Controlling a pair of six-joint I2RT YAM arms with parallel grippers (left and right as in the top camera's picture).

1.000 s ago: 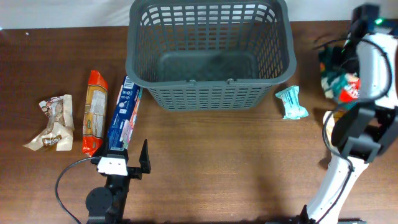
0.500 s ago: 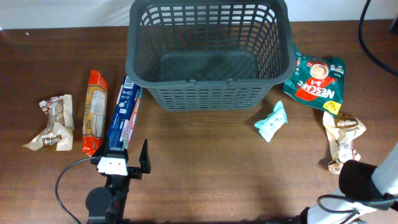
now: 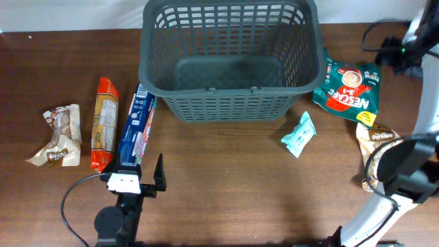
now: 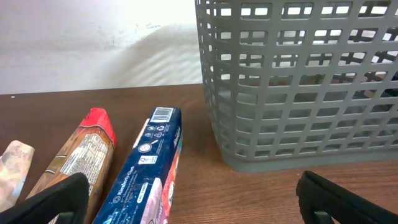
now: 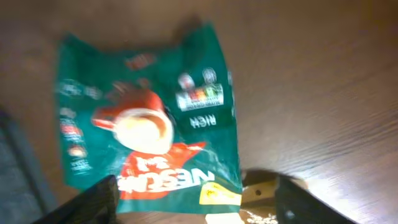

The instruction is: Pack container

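The container [image 3: 230, 106], a big dark grey lattice basket, stands at the back centre with nothing inside; the left wrist view shows its wall [image 4: 298, 87]. A green Nescafe packet [image 3: 346, 86] lies flat just right of it. My right gripper [image 5: 193, 200] hangs open over that packet [image 5: 149, 124] with nothing between its fingers; from overhead it [image 3: 403, 53] is a blur at the right edge. My left gripper [image 4: 193, 205] rests open near the front left, by a blue box [image 4: 146, 168].
An orange packet [image 3: 104, 123] and a crumpled beige packet [image 3: 58, 134] lie left of the blue box [image 3: 136, 127]. A teal packet [image 3: 300, 134] lies in front of the basket's right corner, and a beige packet [image 3: 377, 147] sits beside the right arm [image 3: 405, 171].
The right gripper has opened. The green packet, bunched up at the right arm before, now lies on the table. The teal packet has shifted down and left. The left arm is unmoved.
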